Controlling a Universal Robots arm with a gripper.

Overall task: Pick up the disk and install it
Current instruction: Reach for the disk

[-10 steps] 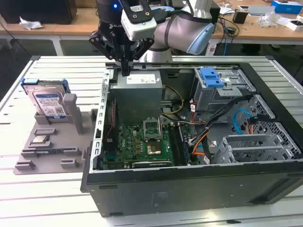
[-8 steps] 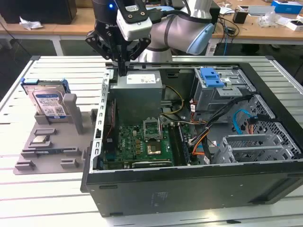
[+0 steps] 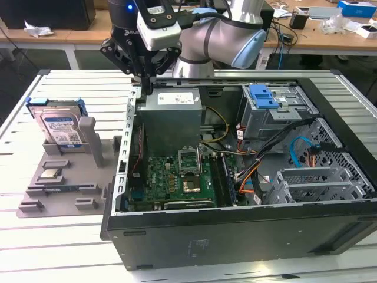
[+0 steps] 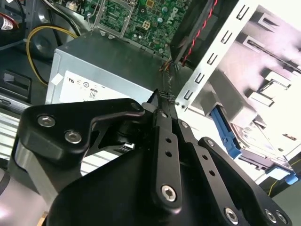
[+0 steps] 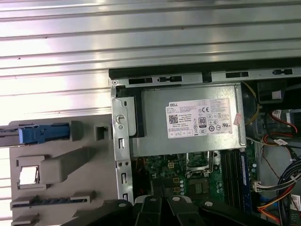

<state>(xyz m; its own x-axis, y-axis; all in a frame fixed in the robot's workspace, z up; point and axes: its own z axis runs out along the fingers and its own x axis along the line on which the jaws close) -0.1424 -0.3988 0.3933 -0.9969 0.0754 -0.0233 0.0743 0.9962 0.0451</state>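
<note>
gripper hangs over the back corner of the open pc case, right by the power supply. its two fingers look pressed together with nothing between them, and the second wrist view shows them meeting at the tip too.

the disk isn't under it. it sits toward the exterior view's left, outside the case, propped nearly upright in the grey holder on the slatted table. so it's basically a sideways offset: the disk is on the other side of the case's side wall from the tool, near but clearly apart.

the first wrist view shows the disk edge-on as a thin blue strip, with its long line running crosswise to that wall.

looks-wise it's a silver drive with a white-and-blue label, clipped in a blue plastic carrier. the bare blue bracket inside the case is a different part.
</note>
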